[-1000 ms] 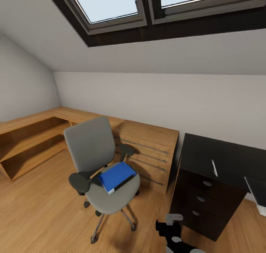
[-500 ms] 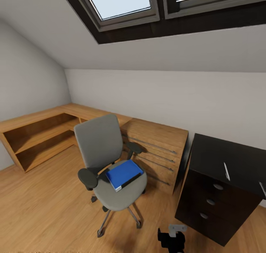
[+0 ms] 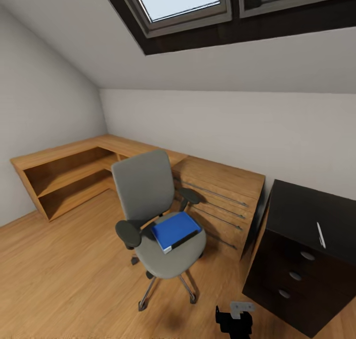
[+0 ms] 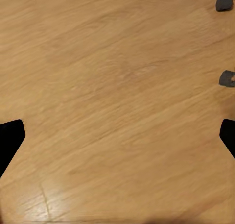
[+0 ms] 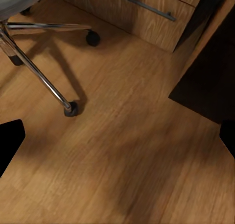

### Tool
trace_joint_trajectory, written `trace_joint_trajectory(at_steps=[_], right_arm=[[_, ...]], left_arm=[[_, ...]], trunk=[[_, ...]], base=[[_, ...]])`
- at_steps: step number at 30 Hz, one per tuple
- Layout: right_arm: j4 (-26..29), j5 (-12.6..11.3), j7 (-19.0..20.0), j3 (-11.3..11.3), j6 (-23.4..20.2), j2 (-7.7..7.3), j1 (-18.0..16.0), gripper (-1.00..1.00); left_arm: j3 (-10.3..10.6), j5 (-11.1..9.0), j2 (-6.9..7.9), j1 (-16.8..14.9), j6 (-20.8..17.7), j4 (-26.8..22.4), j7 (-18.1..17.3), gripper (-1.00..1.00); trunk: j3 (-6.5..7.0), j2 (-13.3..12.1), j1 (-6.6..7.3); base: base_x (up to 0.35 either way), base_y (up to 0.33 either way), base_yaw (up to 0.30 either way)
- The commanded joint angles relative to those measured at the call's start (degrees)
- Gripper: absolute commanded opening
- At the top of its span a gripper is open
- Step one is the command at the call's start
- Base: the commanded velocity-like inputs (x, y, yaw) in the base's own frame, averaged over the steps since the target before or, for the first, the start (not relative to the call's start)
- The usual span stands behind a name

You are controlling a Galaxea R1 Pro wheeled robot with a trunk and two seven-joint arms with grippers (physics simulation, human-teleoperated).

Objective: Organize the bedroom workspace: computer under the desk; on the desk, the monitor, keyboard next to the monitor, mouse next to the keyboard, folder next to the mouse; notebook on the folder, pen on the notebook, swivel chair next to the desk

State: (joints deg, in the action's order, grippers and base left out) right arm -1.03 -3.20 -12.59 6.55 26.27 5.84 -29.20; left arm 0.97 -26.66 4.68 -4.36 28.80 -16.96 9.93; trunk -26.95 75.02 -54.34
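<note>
A: Chair (image 3: 158,225) first: grey upholstered seat and tall back, black armrests, chrome five-star base on dark castors. It stands on the wooden floor (image 3: 64,274), right in front of the light wooden cabinet (image 3: 222,205).

B: And the folder (image 3: 175,230)?

A: Flat, bright blue, rectangular, lying on the chair's seat, with a dark edge and a white page edge at its near end.

B: The table (image 3: 306,215)?

A: To the right of the chair, past the cabinet. Glossy black top, black drawers with round silver knobs. A thin white pen (image 3: 321,235) lies on the top. The cabinet stands between chair and table, its front crossed by long thin metal handles. Low open wooden shelves (image 3: 64,175) run behind the chair along the white wall, beneath a dark-framed skylight (image 3: 198,7).

B: Any writing?

A: None I can read.

B: The jaws?

A: Left gripper (image 4: 117,136): spread wide over bare floor planks, holding nothing. Right gripper (image 5: 117,136): likewise wide apart and empty, above the floor beside a chair castor and a chrome leg.
</note>
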Motion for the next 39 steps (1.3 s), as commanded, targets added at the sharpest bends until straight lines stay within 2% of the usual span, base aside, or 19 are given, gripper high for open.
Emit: trace_joint_trajectory(at_steps=[1,4,9,11,19,28,39], right_arm=[[-0.11,-0.31,-0.24,0.5,0.26,-0.13,-0.06,1.0],[-0.15,-0.38,-0.21,0.52,0.35,-1.23,0.03,1.0],[-0.19,-0.43,-0.08,0.62,2.04,-1.6,0.87,1.0],[-0.2,-0.42,0.05,0.64,2.32,-1.57,1.1,1.0],[-0.15,-0.47,2.51,0.58,2.53,-1.82,1.32,1.0],[-0.15,-0.55,3.15,0.57,2.58,-1.53,1.34,1.0],[-0.03,-0.75,3.18,0.24,2.64,-1.58,1.35,1.0]], left_arm=[[0.1,-0.17,0.0,-0.03,0.03,-0.1,0.31,1.0],[0.15,-0.5,-0.15,-0.03,0.06,0.02,-0.5,1.0],[-0.07,-0.61,-0.5,-0.03,0.32,2.6,-7.51,1.0],[-0.13,-0.64,-0.48,-0.03,0.33,3.04,-8.82,1.0],[-0.18,-0.67,-0.43,-0.03,0.37,3.46,-10.04,1.0],[-0.08,-0.59,-0.37,-0.03,0.33,3.73,-10.29,1.0],[-0.1,-0.59,-0.45,-0.03,0.3,3.81,-10.28,1.0]], trunk=[[-0.1,0.03,0.0],[-0.15,0.03,0.0],[-0.17,0.03,0.0],[-0.17,0.03,0.0],[-0.17,0.03,0.0],[-0.17,0.03,0.0],[-0.41,0.03,0.0]], base=[[0.0,0.0,0.086],[0.0,0.0,0.042],[0.0,0.0,0.007],[0.0,0.0,0.002],[0.014,0.005,0.0],[0.214,0.066,0.008],[0.047,0.006,0.202]])
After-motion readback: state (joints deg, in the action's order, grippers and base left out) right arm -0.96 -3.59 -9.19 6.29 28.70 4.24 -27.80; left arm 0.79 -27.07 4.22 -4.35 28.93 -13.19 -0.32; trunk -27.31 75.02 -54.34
